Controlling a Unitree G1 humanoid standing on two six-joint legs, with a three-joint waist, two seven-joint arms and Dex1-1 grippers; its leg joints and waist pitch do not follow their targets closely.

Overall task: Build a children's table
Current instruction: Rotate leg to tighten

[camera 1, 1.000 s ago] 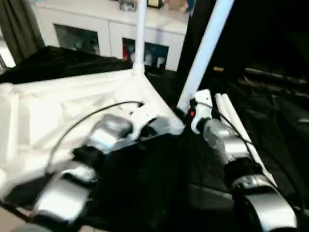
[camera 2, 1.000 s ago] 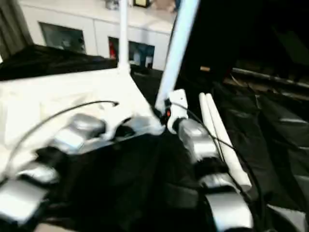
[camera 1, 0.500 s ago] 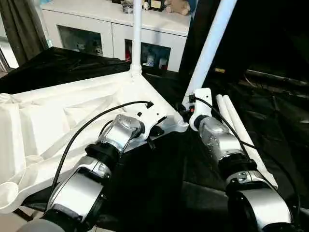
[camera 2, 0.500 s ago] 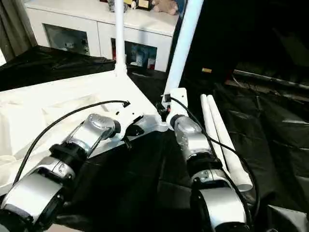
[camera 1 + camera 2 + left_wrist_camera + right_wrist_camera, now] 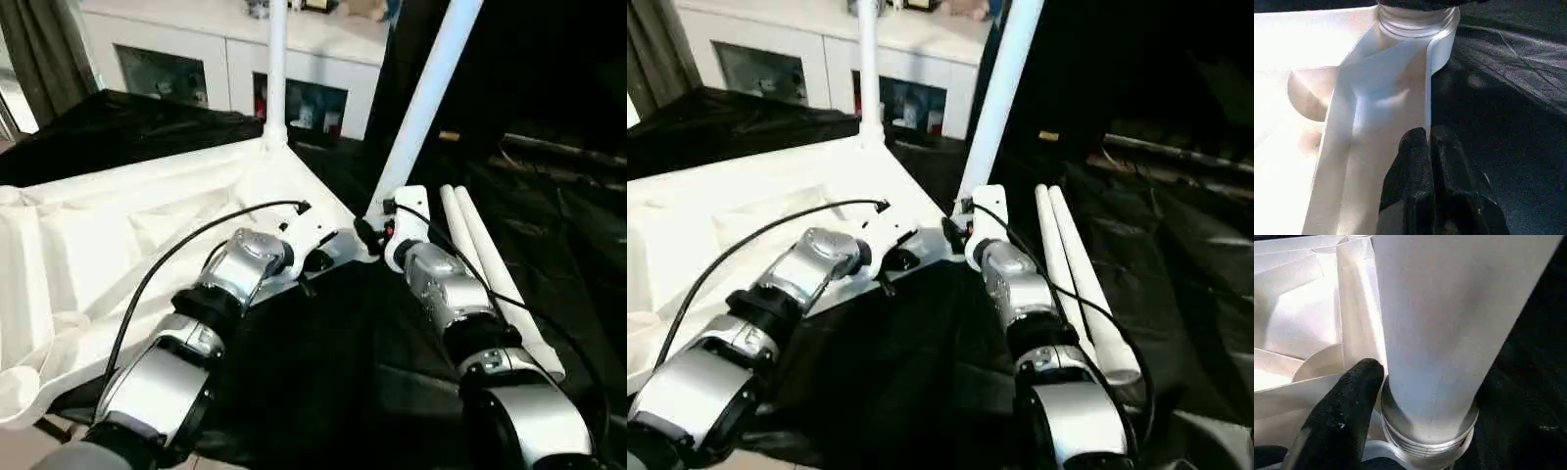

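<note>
My left gripper (image 5: 1429, 147), fingers pinched together, presses on the rim of the upturned tabletop (image 5: 118, 225), which lies on black cloth (image 5: 323, 362); I judge it stiff, light, slick plastic (best held by rim or collar). My right gripper (image 5: 370, 233) stands spread beside a socketed leg (image 5: 423, 98). Two spare legs (image 5: 490, 274) lie at the right.

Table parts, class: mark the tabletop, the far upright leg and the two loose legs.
tabletop (image 5: 108, 245), left eye view, ribbed underside
far upright leg (image 5: 277, 59), left eye view, mid shaft
loose legs (image 5: 480, 245), left eye view, shafts lying side by side
</note>
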